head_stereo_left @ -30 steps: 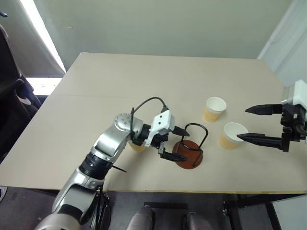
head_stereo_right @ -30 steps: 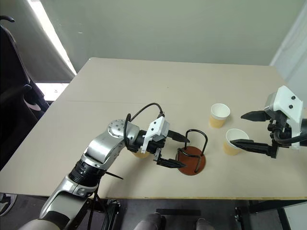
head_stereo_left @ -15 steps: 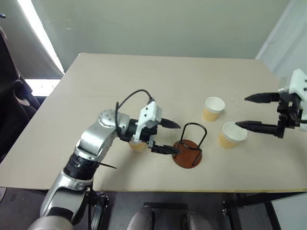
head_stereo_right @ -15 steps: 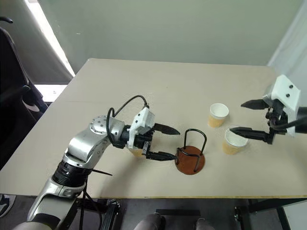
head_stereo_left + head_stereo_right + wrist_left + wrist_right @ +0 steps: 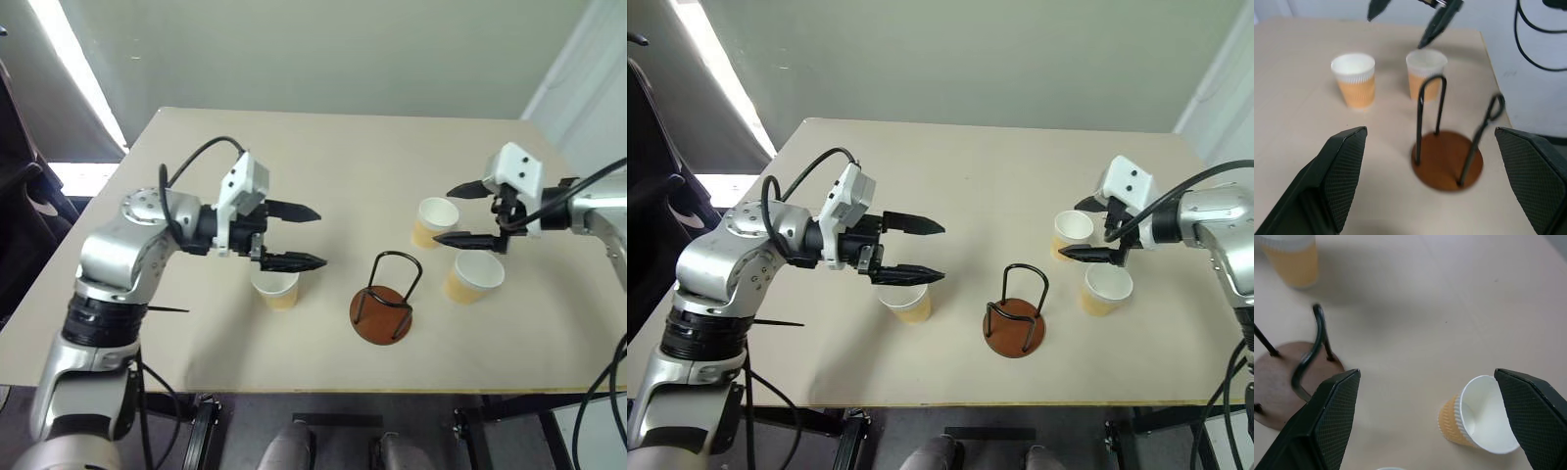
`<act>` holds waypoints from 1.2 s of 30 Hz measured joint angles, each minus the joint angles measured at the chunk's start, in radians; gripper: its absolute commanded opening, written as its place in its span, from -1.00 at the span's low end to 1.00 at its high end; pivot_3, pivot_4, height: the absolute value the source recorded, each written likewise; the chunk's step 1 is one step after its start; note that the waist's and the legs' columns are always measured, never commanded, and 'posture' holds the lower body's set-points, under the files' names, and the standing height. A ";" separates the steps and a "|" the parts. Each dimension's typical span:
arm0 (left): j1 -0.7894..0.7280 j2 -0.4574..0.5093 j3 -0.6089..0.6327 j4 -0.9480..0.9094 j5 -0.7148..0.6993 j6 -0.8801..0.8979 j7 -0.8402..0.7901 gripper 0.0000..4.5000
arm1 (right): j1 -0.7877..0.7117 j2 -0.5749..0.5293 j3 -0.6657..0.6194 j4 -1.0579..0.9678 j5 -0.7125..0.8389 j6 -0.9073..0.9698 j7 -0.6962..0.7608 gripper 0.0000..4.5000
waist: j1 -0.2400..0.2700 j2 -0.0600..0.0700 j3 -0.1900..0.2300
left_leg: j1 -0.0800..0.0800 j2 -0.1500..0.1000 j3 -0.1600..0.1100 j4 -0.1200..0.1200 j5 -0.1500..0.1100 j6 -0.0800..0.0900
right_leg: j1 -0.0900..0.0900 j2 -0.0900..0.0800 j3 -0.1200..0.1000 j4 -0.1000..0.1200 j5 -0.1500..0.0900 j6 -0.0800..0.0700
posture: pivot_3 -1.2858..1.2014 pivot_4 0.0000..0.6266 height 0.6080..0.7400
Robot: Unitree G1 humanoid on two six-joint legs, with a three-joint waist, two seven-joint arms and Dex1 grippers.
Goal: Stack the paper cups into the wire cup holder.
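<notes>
The wire cup holder [image 5: 383, 304] stands upright on the beige desk [image 5: 333, 166], near the front edge, with no cup inside its loops. Three paper cups sit upright on the desk, apart from one another. One cup [image 5: 275, 289] stands to the left of the holder, directly beneath the left hand [image 5: 308, 236]. That hand hangs above the cup, fingers spread wide, holding nothing. Two cups stand to the right of the holder: the farther cup [image 5: 434, 221] and the nearer cup [image 5: 474, 277]. The right hand [image 5: 445, 213] hovers over this pair, its fingers spread wide and empty, tips pointing towards the left, with the lower finger above the gap between the two cups.
</notes>
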State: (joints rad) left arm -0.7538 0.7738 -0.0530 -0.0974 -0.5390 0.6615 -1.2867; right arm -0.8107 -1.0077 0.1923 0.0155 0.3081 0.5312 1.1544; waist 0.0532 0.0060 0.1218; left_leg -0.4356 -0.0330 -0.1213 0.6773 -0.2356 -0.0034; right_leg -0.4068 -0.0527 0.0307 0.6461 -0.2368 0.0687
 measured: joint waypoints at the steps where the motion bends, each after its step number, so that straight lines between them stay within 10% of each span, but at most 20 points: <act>1: 0.000 0.009 0.001 0.001 0.000 -0.002 0.000 0.99 | -0.012 0.011 0.015 0.026 -0.023 -0.018 0.009 1.00 | 0.000 0.000 0.000 | 0.000 0.000 0.000 0.000 0.000 0.000 | 0.000 0.000 0.000 0.000 0.000 0.000 | 0.03 -0.52 1.00; 24: 0.015 0.029 0.003 0.019 0.010 -0.052 0.023 0.99 | -0.214 0.220 0.150 0.594 -0.422 -0.388 0.088 1.00 | -0.001 0.000 0.000 | 0.000 0.000 0.000 -0.010 0.000 -0.003 | -0.002 0.000 -0.001 0.001 0.000 -0.004 | 0.03 -0.52 1.00; 36: 0.026 0.029 0.003 0.024 0.024 -0.071 0.021 1.00 | -0.249 0.270 0.151 0.679 -0.489 -0.458 0.106 -0.79 | 0.000 0.000 0.000 | 0.000 0.000 0.000 -0.012 -0.001 -0.004 | -0.002 0.000 -0.001 0.000 -0.001 -0.005 | 0.03 -0.52 1.00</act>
State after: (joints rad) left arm -0.7278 0.8027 -0.0505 -0.0739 -0.5149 0.5902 -1.2654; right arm -1.0601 -0.7373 0.3432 0.6949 -0.1804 0.0730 1.2608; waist 0.0528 0.0061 0.1218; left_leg -0.4355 -0.0326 -0.1211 0.6656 -0.2364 -0.0071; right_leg -0.4093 -0.0531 0.0301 0.6462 -0.2373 0.0641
